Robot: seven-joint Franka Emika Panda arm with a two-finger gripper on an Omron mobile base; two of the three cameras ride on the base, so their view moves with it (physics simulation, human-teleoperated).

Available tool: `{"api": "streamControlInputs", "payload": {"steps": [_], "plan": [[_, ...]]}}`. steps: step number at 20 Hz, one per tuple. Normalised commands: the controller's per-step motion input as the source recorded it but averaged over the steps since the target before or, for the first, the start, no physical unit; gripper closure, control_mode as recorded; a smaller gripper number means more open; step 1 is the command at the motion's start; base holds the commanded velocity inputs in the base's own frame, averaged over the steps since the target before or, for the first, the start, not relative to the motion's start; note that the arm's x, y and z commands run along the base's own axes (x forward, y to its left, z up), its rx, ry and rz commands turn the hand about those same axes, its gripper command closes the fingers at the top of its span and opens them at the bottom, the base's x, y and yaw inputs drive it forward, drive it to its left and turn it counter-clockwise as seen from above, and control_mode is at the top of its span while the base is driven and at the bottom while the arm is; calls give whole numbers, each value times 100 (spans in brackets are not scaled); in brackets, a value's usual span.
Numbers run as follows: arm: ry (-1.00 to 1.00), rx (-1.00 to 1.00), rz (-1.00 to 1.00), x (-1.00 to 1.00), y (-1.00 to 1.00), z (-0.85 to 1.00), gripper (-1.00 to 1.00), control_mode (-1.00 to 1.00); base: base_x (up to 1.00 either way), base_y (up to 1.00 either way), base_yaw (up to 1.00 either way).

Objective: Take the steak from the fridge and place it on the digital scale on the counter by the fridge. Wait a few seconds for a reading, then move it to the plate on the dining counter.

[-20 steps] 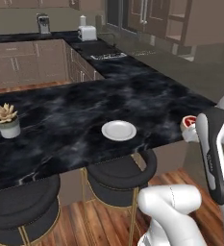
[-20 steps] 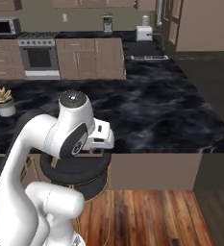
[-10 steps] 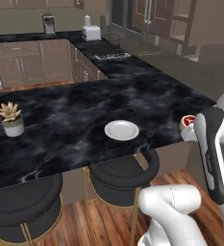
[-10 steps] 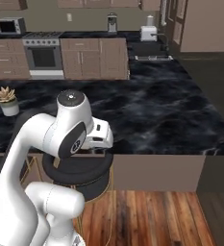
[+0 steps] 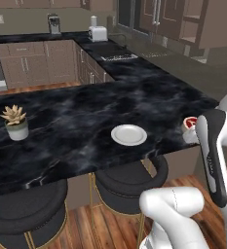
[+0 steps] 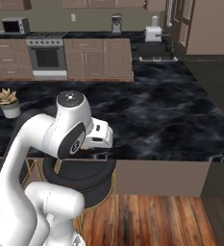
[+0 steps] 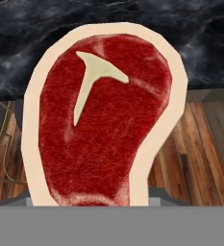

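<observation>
End effector point(image 5: 192, 132) is clamped on the steak point(image 7: 101, 122), holding it at the near right edge of the dining bench point(image 5: 85, 116), so this looks like the last leg: carry to the plate point(image 5: 128, 134). The plate sits well left of the steak near the bench's front edge, above the stools point(image 5: 129, 177); next move needs a reach left over the stone top, lower onto the plate centre, then release. No readable brands, labels or writing anywhere.

Black marbled worktop point(image 5: 85, 121) w/ round white plate point(image 5: 128, 134) near front edge, small potted plant point(image 5: 15, 121) toward left side. Plate & plant well apart.
</observation>
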Motion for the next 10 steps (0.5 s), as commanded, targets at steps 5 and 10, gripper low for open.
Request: {"api": "streamControlInputs", "payload": {"steps": [5, 10], "plan": [[1, 0, 0, 10, 4, 0, 100, -100, 1, 0, 0], [11, 0, 4, 90, 50, -1, 100, -100, 0, 0, 0]]}}
